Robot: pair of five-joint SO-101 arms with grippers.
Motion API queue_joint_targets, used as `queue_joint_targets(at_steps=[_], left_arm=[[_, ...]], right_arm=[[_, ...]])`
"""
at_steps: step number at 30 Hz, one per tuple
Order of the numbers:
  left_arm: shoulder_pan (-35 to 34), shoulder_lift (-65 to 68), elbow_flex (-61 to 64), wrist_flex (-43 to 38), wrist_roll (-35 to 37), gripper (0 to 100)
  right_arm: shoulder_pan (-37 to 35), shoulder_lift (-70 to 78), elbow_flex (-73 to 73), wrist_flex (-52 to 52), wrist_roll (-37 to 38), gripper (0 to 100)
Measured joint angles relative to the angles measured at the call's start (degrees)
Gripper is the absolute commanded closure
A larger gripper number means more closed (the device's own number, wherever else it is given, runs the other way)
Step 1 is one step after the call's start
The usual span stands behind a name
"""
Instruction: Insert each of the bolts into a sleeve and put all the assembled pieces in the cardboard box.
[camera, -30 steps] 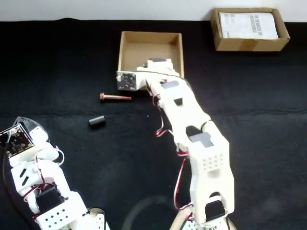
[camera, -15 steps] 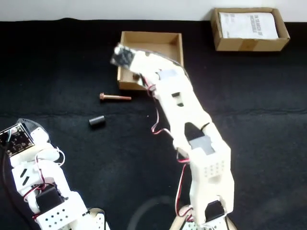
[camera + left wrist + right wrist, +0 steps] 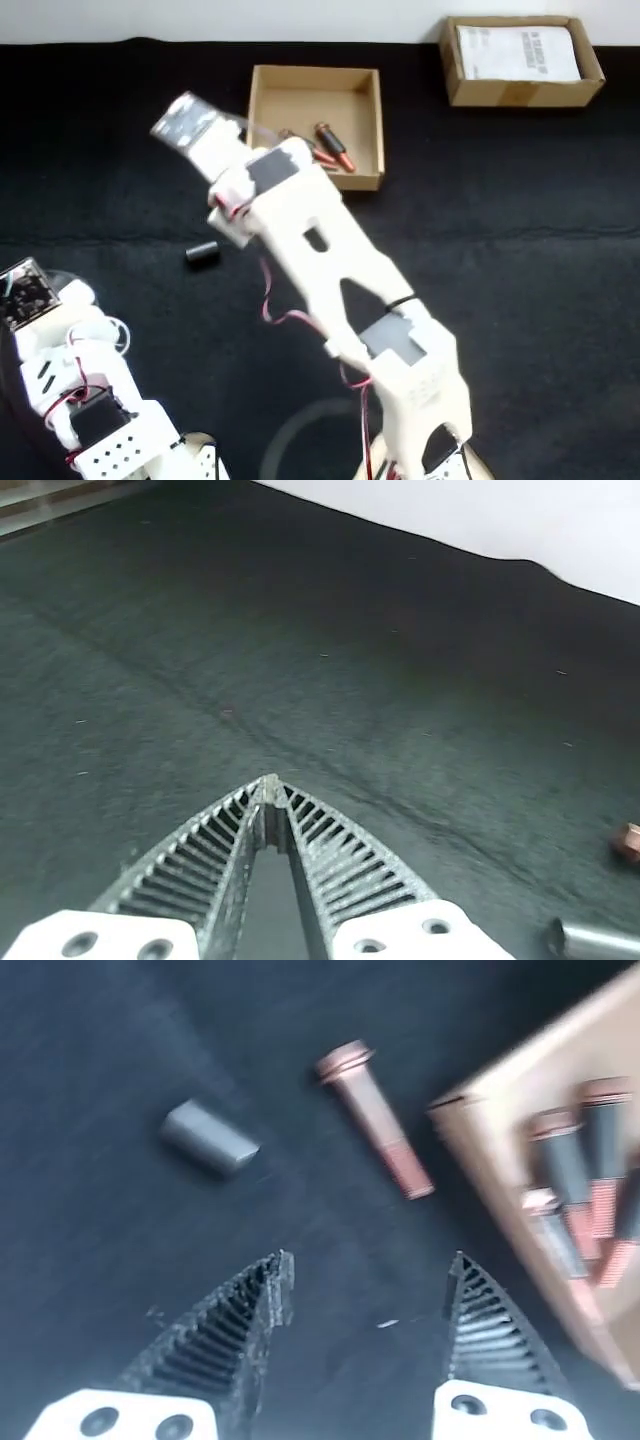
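The white right arm [image 3: 300, 215] swings off the open cardboard box [image 3: 262, 110] toward nine o'clock, bringing its gripper [image 3: 370, 1270] above the desk [image 3: 520, 260] near the loose copper bolt [image 3: 375, 1120]. This uncovers the bolt-and-sleeve assemblies [image 3: 328, 143] lying inside the box. The left arm [image 3: 60, 370] edges slightly toward nine o'clock.
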Motion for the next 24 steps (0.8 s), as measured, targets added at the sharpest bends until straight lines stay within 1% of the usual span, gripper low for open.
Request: queue_joint_targets(at_steps=[4,5,6,10,16,20,24], left_arm=[[-3.69,0.00,0.00,0.00,0.09,99],[-4.57,0.00,0.00,0.00,0.09,99],[-5.63,0.00,0.00,0.00,0.09,99],[-9.93,0.00,0.00,0.00,0.09,99],[-16.18,0.00,0.00,0.00,0.09,99],[-18.99,0.00,0.00,0.09,0.09,99],[-20.57,0.00,0.00,0.09,0.09,99]], right_arm=[[-3.52,0.00,1.76,0.00,0.00,77.2],[-3.78,0.00,1.76,-0.18,0.97,77.2],[-3.87,0.00,1.93,-0.18,3.34,77.2],[-4.66,0.00,2.29,-0.26,16.70,77.2],[-4.84,0.26,2.37,-3.96,25.67,77.2],[-5.27,5.54,1.67,-6.07,28.57,77.2],[-6.51,13.01,-4.31,-6.33,29.01,77.2]])
